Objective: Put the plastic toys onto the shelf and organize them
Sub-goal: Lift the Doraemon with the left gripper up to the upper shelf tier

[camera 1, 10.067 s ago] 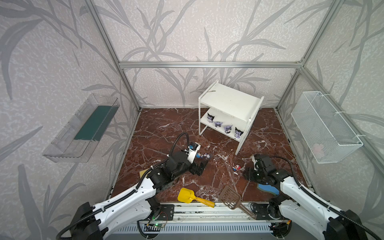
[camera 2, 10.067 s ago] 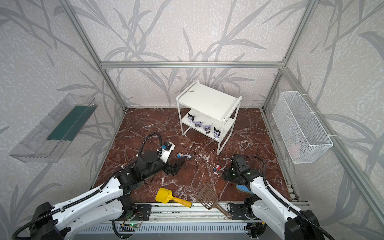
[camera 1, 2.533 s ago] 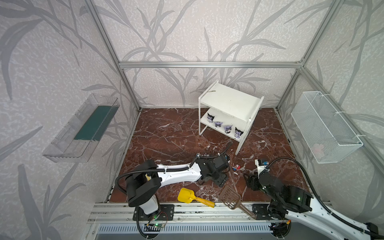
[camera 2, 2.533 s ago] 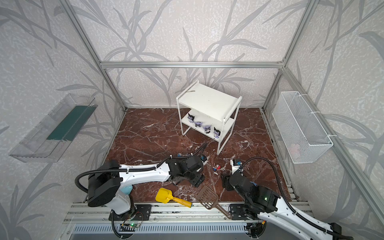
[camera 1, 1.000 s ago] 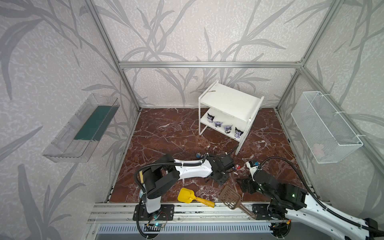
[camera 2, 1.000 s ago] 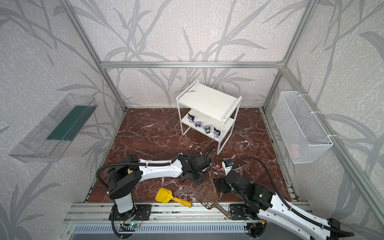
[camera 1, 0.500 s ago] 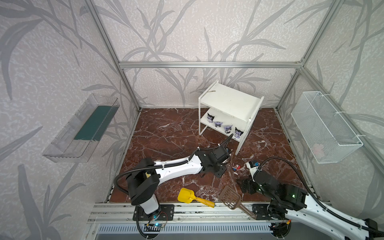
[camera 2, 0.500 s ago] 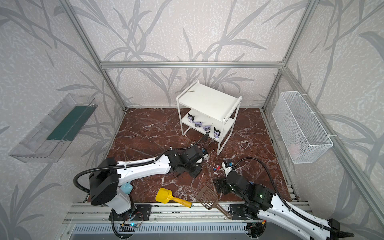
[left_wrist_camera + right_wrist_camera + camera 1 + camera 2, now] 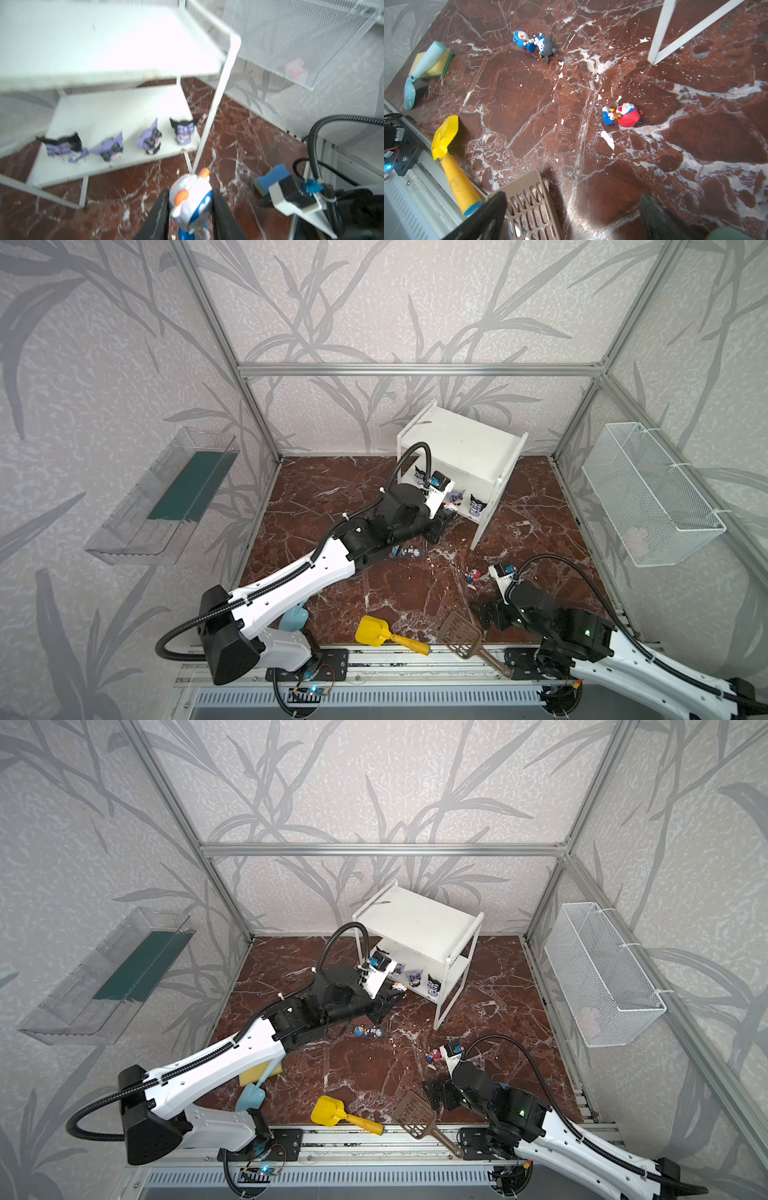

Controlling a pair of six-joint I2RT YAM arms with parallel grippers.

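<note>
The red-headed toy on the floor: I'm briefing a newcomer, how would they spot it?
Find the white shelf at the back of the marble floor. In front of its nearest leg the red-headed toy lies alone. The other two floor toys, blue-headed and grey-headed, lie touching, further left in both top views.

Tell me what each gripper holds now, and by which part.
Left gripper: the orange-eared toy, jaws shut on the sides of its head. Right gripper: nothing, jaws open.

White arm shells [image 9: 299, 580], black joints [image 9: 403, 502], ribbed black cables [image 9: 353, 120], matte black left gripper [image 9: 190, 194].
</note>
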